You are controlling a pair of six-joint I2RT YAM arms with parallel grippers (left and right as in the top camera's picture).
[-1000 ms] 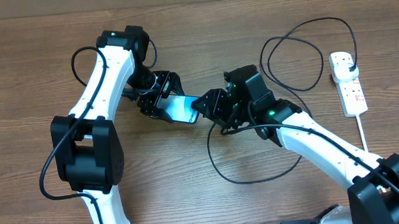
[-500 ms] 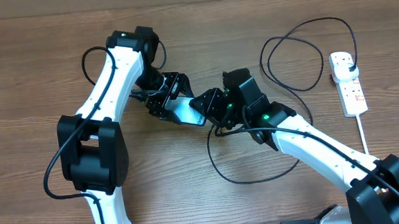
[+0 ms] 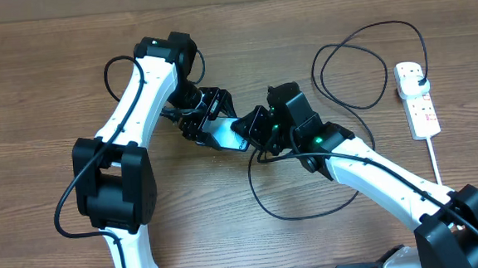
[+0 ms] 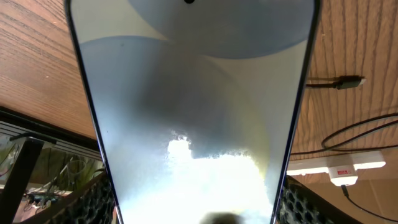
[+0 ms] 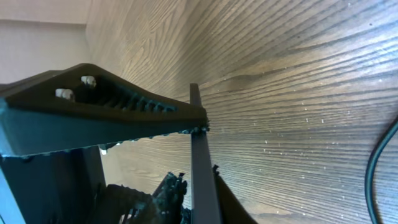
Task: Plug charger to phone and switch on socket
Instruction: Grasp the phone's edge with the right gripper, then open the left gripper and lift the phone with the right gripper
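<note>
We have the phone (image 3: 222, 133) clamped in our left gripper (image 3: 207, 119) above the table (image 3: 44, 71), cannot tell whether our right gripper (image 3: 251, 127) beside it grips anything, and the charger tip (image 4: 339, 81) lies unplugged, the socket (image 3: 420, 106) unswitched, we judge.

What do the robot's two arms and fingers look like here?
The left arm and right arm are white tubular links joined by bulky black joint housings, with thin black cables looping alongside. A small green light glows on the right arm. The right gripper has black fingers with toothed inner faces.
</note>
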